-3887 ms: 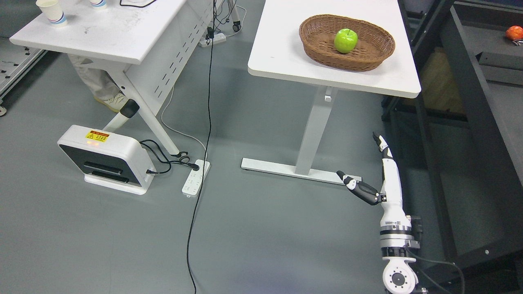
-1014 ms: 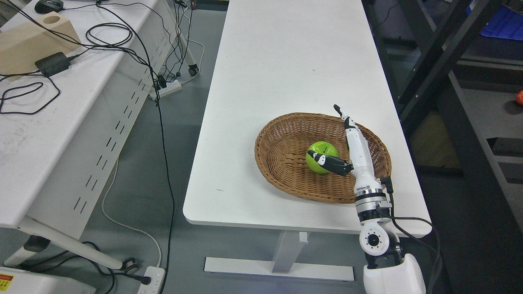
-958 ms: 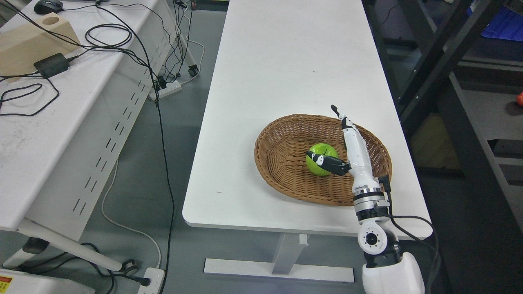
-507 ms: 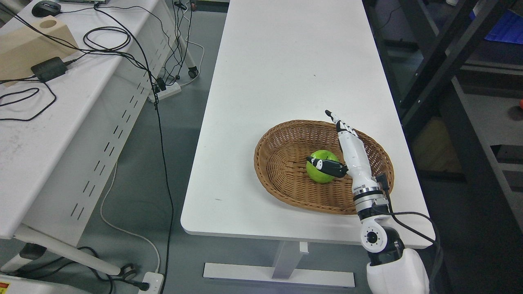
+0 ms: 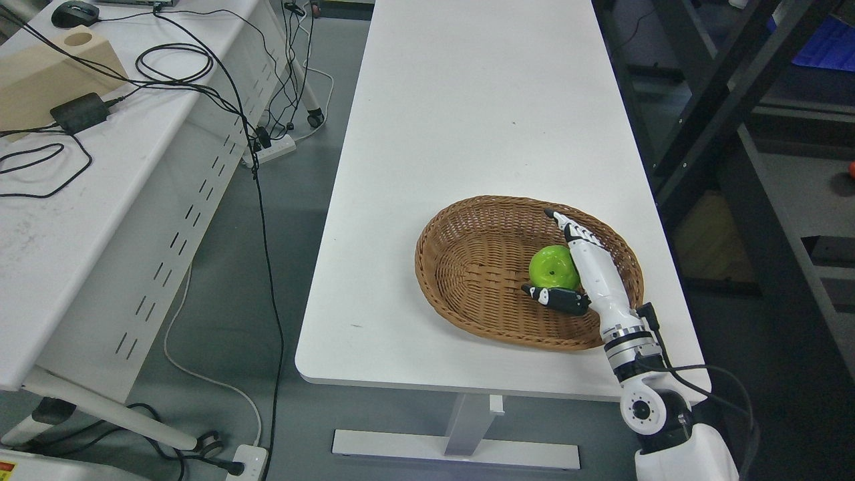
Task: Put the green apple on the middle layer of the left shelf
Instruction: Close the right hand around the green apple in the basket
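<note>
The right arm enters at the lower right corner, its wrist joint crossing the near edge of the white desk. The right hand reaches into the wicker basket from the near right side. The fingers are extended straight and held together, pointing toward the far rim of the basket; the dark thumb is spread out to the left, low over the basket floor. The hand holds nothing.

The green apple lies inside the basket, right of centre, with one of its dimpled ends turned toward the camera. It sits in the angle between thumb and fingers: the fingers run along its right side and the thumb lies just in front of it. Contact with the palm side appears likely but cannot be confirmed from this view.

The basket stands on the near right part of the desk. Beyond it the desk runs away from the camera.

A dark metal shelf frame stands to the right of the desk. A second desk to the left carries black cables and a beige block.
</note>
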